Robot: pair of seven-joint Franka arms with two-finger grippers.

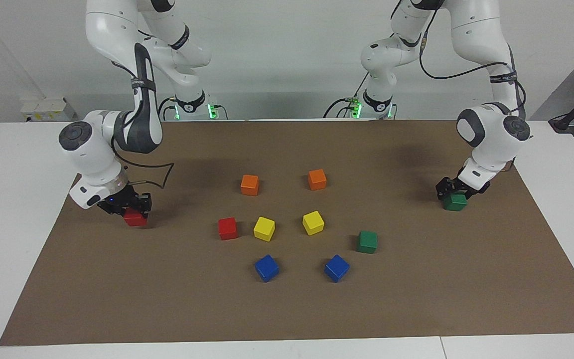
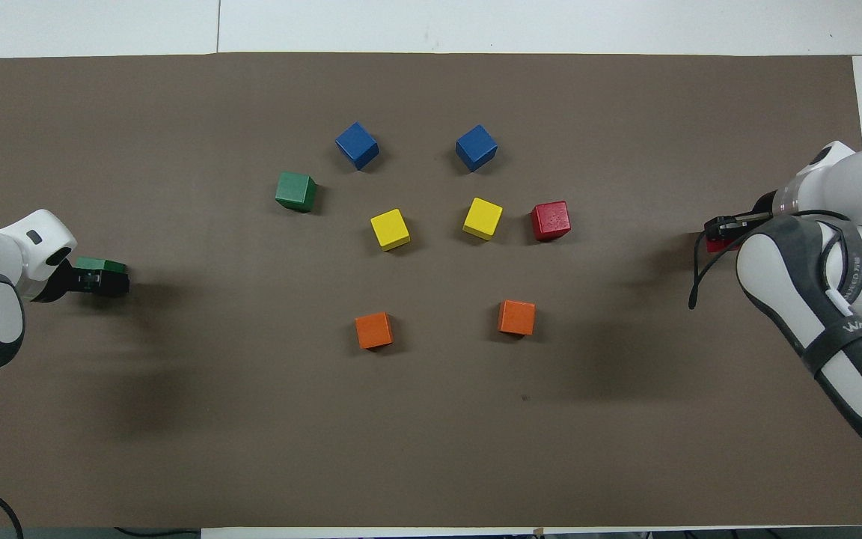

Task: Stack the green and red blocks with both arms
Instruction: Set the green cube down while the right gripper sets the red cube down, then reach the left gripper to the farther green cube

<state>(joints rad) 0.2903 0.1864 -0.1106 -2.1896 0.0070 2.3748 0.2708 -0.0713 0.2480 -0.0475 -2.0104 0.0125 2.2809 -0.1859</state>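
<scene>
My right gripper [image 1: 132,211] is shut on a red block [image 1: 135,218] and holds it low over the brown mat at the right arm's end of the table; it also shows in the overhead view [image 2: 724,227] with the red block [image 2: 715,245] mostly hidden. My left gripper [image 1: 454,194] is open around a green block [image 1: 455,202] down at the mat, at the left arm's end; the overhead view shows this gripper [image 2: 105,280] and block [image 2: 99,264]. A second red block [image 1: 227,228] and a second green block [image 1: 367,242] lie loose near the middle.
Two orange cubes [image 1: 249,184] [image 1: 317,179], two yellow cubes [image 1: 264,229] [image 1: 313,222] and two blue cubes [image 1: 266,268] [image 1: 336,268] lie in the middle of the brown mat [image 1: 287,309]. White table borders the mat.
</scene>
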